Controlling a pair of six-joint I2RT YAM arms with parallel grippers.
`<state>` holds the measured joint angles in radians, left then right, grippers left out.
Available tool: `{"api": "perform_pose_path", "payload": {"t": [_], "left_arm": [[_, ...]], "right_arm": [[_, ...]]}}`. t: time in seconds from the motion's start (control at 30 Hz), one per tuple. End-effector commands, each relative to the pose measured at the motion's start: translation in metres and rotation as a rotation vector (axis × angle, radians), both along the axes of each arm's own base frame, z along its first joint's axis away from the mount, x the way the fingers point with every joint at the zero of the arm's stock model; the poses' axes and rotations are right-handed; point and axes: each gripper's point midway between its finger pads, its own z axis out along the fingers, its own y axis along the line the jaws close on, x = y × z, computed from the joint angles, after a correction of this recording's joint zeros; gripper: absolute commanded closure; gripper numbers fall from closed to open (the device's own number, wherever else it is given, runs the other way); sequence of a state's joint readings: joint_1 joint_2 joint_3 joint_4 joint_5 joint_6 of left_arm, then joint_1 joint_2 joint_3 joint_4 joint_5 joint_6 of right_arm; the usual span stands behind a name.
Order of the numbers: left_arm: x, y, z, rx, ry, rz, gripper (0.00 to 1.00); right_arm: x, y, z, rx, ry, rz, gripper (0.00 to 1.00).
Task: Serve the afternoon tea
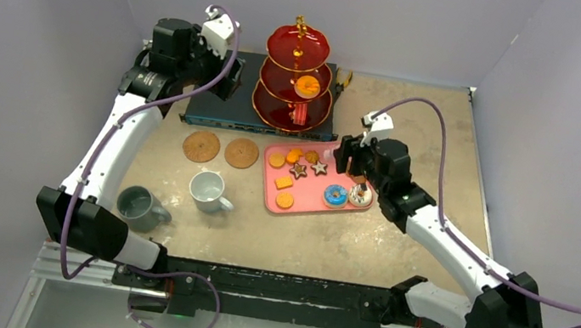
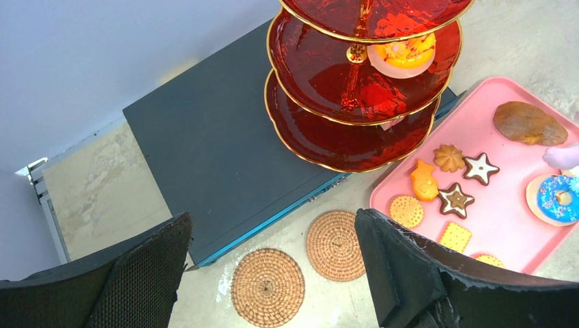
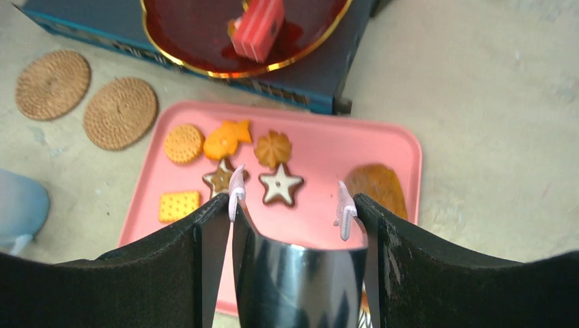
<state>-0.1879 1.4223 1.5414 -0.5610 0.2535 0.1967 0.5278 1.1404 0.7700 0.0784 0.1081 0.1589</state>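
The red three-tier stand [image 1: 293, 79] stands on the dark box and holds an orange pastry [image 1: 308, 86] and a red striped slice [image 1: 301, 114]. Several toy pastries, among them a blue donut [image 1: 335, 194] and star cookies [image 3: 280, 184], lie on the pink tray [image 1: 311, 206]. Two cork coasters [image 1: 201, 145] [image 1: 241, 153] lie left of the tray. The white mug [image 1: 206, 189] and the grey mug [image 1: 139, 205] stand in front of them. My right gripper [image 3: 290, 205] is part open, holding steel tongs [image 3: 300, 280] with pale pink tips, above the tray's right part. My left gripper [image 2: 273, 229] is open and empty, high over the box's left end.
The flat dark blue-grey box [image 1: 218, 107] lies at the back under the stand. Grey walls close in the back and both sides. Bare tabletop lies right of the tray [image 1: 443, 151].
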Motion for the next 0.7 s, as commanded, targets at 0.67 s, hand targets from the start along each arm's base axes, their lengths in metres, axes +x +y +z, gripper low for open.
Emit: {"api": "perform_pose_path", "payload": {"t": [0.67], "left_arm": [[0.004,-0.001,0.041,-0.039,-0.102,-0.003,0.11]], "right_arm": [[-0.046,-0.006,-0.08,0.017,0.239,-0.026,0.33]]}}
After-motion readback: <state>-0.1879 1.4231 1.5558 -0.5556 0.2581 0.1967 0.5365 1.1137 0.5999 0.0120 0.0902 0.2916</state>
